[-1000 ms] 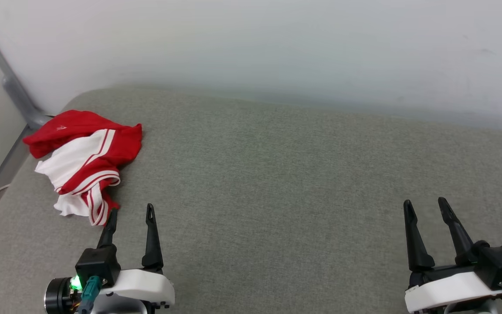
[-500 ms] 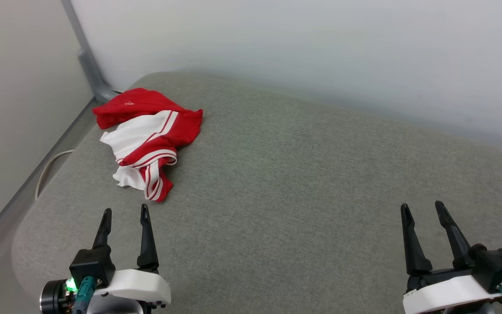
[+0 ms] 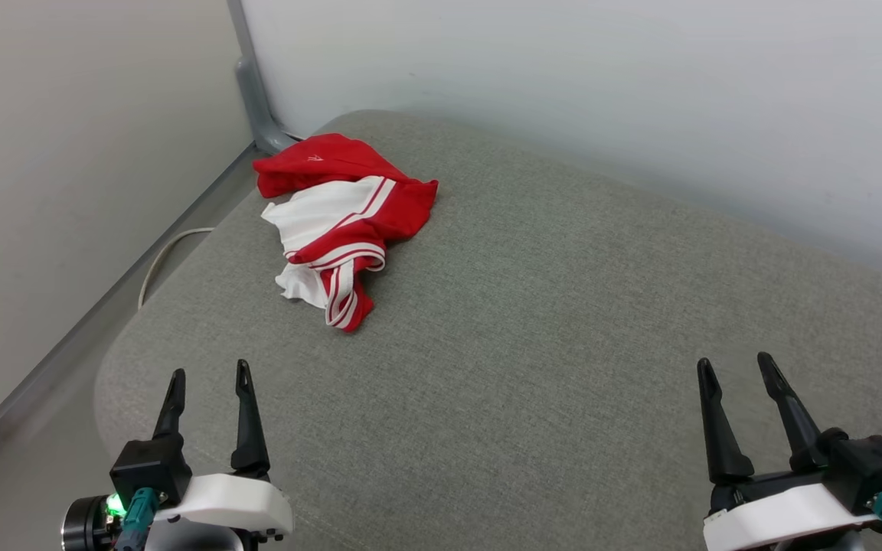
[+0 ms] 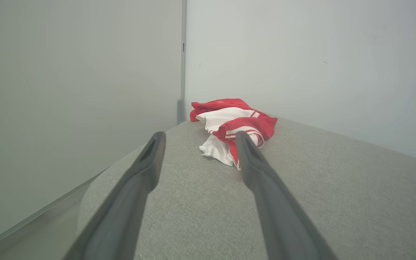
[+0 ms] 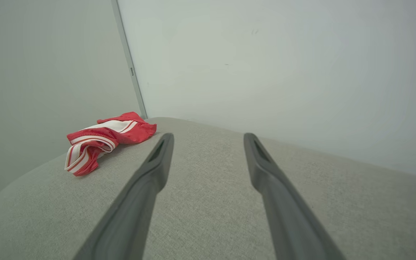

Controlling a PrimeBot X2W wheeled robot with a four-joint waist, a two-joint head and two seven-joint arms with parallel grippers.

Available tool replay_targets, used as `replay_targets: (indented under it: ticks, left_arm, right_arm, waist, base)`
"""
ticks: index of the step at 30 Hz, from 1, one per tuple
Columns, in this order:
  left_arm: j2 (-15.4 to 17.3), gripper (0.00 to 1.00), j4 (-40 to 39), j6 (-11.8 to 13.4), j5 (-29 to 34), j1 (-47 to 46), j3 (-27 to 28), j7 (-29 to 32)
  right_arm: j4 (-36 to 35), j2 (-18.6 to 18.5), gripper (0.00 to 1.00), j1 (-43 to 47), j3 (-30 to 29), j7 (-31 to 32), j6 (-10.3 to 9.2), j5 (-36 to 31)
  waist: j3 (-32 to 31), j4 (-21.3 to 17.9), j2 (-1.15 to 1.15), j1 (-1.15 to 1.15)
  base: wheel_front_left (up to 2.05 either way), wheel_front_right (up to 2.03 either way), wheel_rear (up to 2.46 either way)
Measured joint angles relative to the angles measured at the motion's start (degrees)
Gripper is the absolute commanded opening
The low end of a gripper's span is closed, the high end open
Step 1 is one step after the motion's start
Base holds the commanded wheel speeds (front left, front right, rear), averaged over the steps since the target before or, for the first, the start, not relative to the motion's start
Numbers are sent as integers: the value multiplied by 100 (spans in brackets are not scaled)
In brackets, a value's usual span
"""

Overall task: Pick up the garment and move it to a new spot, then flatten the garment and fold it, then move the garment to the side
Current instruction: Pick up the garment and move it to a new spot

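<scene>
1. The red and white jersey was crumpled into a heap on the grey cushion. Its chest side was folded away, so no print could be read. A small pale mark on its upper red fold was too small to make out.
2. Both arms were cut off by the lower edge of the head view. Only the wrists and the long dark fingers were seen above the cushion's near edge.
3. A white cable curved beside the cushion's left edge, and its lower end was hidden behind that edge.
4. The jersey lay on the cushion's far left corner, near the grey post that rose behind this corner.
5. The left gripper was above the cushion's near left corner, with its fingers spread apart and nothing between them. The jersey lay ahead of its fingertips, clearly apart from them. In the left wrist view the right finger covered a small part of the jersey's near end.
6. The right gripper was above the cushion's near right part, also spread wide and empty. The jersey was well apart from it, far ahead and to its left, across the cushion.
</scene>
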Motion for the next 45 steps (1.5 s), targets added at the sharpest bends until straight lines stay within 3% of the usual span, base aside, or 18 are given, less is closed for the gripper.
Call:
replay_targets:
  ticks: [9,14,23,31,38,45]
  left_arm:
    - [0,100,10,-18,1,41,68,0]
    - [26,100,53,-218,47,-132,261,0]
    - [444,100,212,-795,-202,-1937,1140,0]
    - [980,100,1010,-1143,-539,-3395,1137,69]
    - [1560,100,1720,-1248,-1033,-4359,772,1049]
    - [2201,100,2253,-1270,-1875,-4951,-1,2820]
  right_arm:
    - [1,0,100,1,55,0,0,2]
    - [-8,0,100,-9,109,0,0,-40]
    - [-259,0,100,-363,2,0,0,-600]
    - [-573,0,100,-728,-132,0,0,-1015]
    - [-794,-49,100,-1017,-178,0,0,-1171]
    - [-894,-154,100,-1227,-181,0,0,-1203]
  waist:
    - [-6,95,0,0]
    - [22,-15,0,0]
    - [679,-496,0,0]
    - [1507,-846,0,1]
    - [2216,-1095,0,1]
    - [2720,-1330,0,0]
  base:
    - [0,0,0]
    - [0,0,0]
    - [0,0,0]
    - [0,0,0]
    - [0,0,0]
    - [0,0,0]
